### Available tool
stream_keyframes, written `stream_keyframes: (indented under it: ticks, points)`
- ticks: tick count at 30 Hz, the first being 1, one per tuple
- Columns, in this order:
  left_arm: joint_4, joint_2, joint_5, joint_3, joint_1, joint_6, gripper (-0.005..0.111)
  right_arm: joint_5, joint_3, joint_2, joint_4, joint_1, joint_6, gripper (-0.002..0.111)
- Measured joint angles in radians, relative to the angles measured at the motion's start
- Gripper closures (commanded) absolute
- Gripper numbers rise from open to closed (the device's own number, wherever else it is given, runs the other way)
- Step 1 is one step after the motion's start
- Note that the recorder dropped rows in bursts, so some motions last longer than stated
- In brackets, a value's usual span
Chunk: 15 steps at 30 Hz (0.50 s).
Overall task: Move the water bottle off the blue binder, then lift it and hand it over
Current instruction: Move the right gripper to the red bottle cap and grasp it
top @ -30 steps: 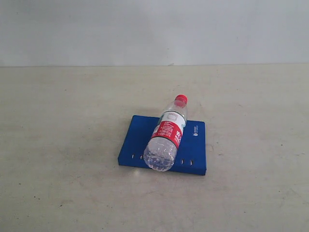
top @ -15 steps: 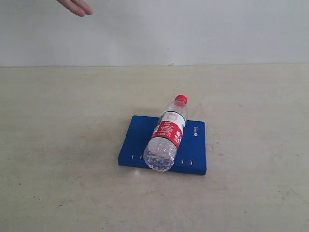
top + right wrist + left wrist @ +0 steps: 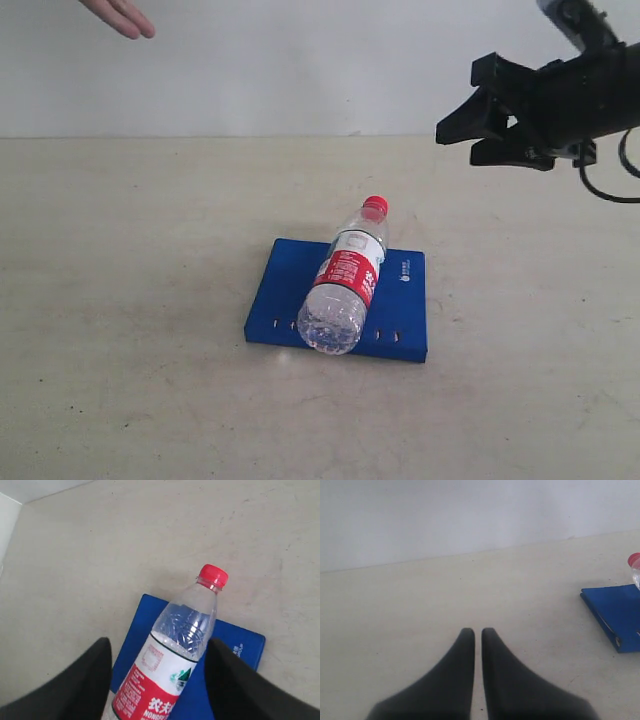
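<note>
Your right gripper [image 3: 455, 147] hangs half open up high, aimed at the water bottle [image 3: 345, 282]. The bottle lies on its side across the blue binder [image 3: 280, 290], mid-table [image 3: 120, 300]. It is round, so 1 bad bump could roll it away. Your left gripper [image 3: 477, 632] is closed on nothing.

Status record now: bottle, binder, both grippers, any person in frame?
blue binder: flat on table
water bottle: lying on its side atop blue binder, untouched
right gripper: open, empty, raised, right of water bottle in exterior view
left gripper: shut, empty, over bare table
person's hand: top left edge, touching nothing
</note>
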Motion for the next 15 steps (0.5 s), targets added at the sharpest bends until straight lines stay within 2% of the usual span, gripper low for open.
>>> stream_keyframes:
  ticks: [8, 15]
  points:
    - [0.000, 0.000, 0.000, 0.000, 0.000, 0.000, 0.102, 0.145, -0.177, 0.293, 0.057, 0.000, 0.025, 0.058]
    - [0.000, 0.000, 0.000, 0.000, 0.000, 0.000, 0.102, 0.162, -0.333, 0.458, 0.071, 0.000, 0.033, 0.058]
